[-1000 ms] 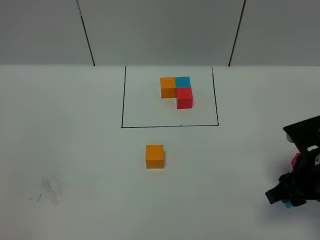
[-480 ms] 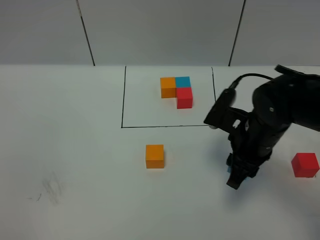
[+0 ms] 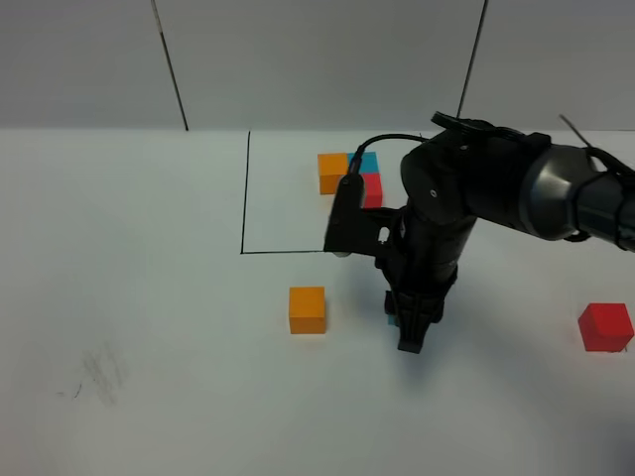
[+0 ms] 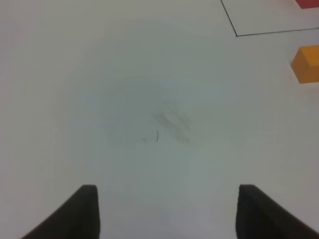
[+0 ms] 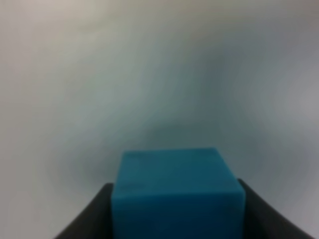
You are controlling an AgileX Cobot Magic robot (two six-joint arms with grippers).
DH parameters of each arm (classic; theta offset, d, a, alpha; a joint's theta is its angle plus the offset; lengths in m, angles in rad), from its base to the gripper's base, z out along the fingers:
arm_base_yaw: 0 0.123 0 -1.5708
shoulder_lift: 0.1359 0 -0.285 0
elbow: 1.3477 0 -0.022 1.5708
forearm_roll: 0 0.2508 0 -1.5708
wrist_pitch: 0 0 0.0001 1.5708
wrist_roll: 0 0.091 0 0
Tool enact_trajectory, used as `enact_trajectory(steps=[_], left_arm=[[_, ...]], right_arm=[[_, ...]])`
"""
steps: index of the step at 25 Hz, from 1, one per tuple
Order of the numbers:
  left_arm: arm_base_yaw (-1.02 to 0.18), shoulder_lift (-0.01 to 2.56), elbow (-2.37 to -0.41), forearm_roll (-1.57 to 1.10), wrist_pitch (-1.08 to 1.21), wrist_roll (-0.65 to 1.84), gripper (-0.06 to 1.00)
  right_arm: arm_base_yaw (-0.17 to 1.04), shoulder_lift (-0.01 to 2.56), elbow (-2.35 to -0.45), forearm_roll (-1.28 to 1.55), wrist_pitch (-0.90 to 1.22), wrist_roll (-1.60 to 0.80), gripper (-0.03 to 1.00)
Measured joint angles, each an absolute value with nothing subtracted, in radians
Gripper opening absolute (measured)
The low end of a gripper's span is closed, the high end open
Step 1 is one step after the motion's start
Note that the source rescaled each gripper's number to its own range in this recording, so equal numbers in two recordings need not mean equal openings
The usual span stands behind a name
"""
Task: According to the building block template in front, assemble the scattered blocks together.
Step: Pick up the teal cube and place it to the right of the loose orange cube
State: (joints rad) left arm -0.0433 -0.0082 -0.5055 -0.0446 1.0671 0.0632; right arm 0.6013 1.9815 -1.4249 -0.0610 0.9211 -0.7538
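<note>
The template (image 3: 335,171) is an orange, teal and red L inside a black-line rectangle (image 3: 244,198) at the far middle; my right arm partly covers it. A loose orange cube (image 3: 307,309) sits in front of the frame and also shows in the left wrist view (image 4: 306,62). A loose red cube (image 3: 605,326) sits at the far right. My right gripper (image 3: 405,332) is shut on the loose teal cube (image 5: 177,191), held low just right of the orange cube; only a teal sliver (image 3: 390,319) shows from above. My left gripper (image 4: 168,191) is open and empty over bare table.
The white table (image 3: 149,297) has a faint grey smudge (image 3: 99,375) at the front left, also in the left wrist view (image 4: 172,122). A grey panelled wall (image 3: 317,59) stands behind the table. My right arm's body (image 3: 466,198) hangs over the frame's right side.
My right arm has swept left from the table's right edge, carrying the teal cube, to just right of the orange cube. The red cube stays uncovered at the right.
</note>
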Motion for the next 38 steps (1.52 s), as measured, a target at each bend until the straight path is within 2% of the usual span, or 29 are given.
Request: enact_trajectory(steps=[18, 38], left_arm=[[-0.043, -0.008, -0.506, -0.045, 1.067, 0.063, 0.33], [-0.043, -0.008, -0.506, -0.045, 1.067, 0.063, 0.33]], right_arm=[[0.666, 2.14, -1.649, -0.049, 0.967, -0.88, 0.28], [0.674, 2.165, -1.655, -0.009, 0.908, -0.925, 0.27]])
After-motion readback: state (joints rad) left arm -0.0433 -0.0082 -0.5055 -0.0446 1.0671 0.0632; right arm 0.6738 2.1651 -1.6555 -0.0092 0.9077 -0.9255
